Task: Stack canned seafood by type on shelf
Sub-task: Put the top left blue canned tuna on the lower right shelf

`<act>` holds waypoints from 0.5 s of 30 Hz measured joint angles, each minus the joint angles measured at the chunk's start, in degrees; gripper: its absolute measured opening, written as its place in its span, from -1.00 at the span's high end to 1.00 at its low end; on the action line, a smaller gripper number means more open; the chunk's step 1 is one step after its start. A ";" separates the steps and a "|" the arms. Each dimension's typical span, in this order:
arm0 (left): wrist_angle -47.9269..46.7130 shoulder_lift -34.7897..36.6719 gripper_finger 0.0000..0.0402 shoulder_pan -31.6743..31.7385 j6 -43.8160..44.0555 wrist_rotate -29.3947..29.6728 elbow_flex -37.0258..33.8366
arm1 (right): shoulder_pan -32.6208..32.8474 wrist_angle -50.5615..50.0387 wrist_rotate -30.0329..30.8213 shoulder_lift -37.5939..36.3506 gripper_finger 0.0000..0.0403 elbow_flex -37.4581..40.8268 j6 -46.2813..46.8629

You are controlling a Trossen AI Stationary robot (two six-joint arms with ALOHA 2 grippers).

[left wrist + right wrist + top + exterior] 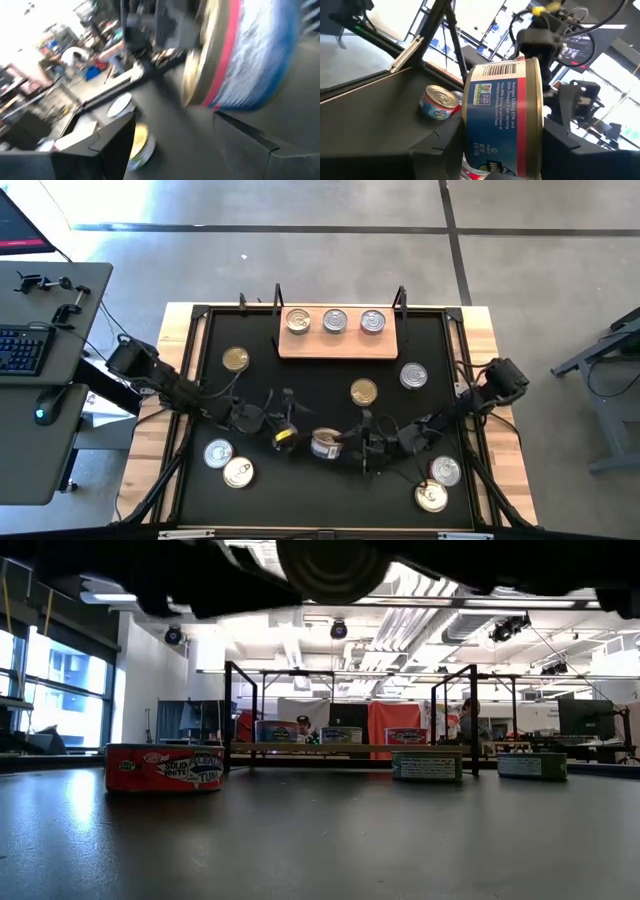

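Note:
A blue-and-red labelled tin (502, 115) with a gold lid stands on edge in my shut right gripper (502, 155), above the mat's near middle (325, 443). My left gripper (283, 428) is open just left of it. In the left wrist view its fingers (115, 142) stand apart short of the tin (240, 55) and touch nothing. The shelf (338, 345) sits at the far edge with three silver-lidded tins (334, 321) in a row on its board. Other tins lie flat on the mat: gold ones (235, 359) (364, 392) and a silver one (414, 376). My right gripper pinches the tin between its two fingers (565, 145), one on each flat face, the gold lid's rim (536, 100) beside one finger. It comes from the table's right, slanting down. The tin is on edge with its barcode wall toward the wrist camera, and appears lifted clear of the mat.
A silver and a gold tin lie near the mat's near-left corner and another such pair at the near right. In the low view a red tin (165, 768) and two others (427, 768) stand before the shelf (345, 748). A desk with a keyboard (25, 350) stands left of the table.

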State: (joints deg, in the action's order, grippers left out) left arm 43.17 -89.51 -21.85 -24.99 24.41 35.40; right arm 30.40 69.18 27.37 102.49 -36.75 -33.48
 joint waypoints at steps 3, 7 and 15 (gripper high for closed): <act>0.70 0.49 -0.28 0.13 0.22 -2.42 0.00 | 0.48 0.83 2.50 -0.04 0.16 -0.02 -0.11; 0.05 0.48 -0.28 -0.27 -2.58 -4.98 0.00 | 0.54 1.53 2.66 -0.04 0.16 -0.02 -1.32; -1.14 0.48 -0.28 -2.99 -9.89 2.67 0.00 | 4.13 1.29 21.34 -0.04 0.16 0.00 -6.41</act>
State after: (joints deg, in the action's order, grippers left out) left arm 42.03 -89.03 -24.85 -34.87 27.09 35.40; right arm 34.53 70.47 48.70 102.45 -36.75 -39.90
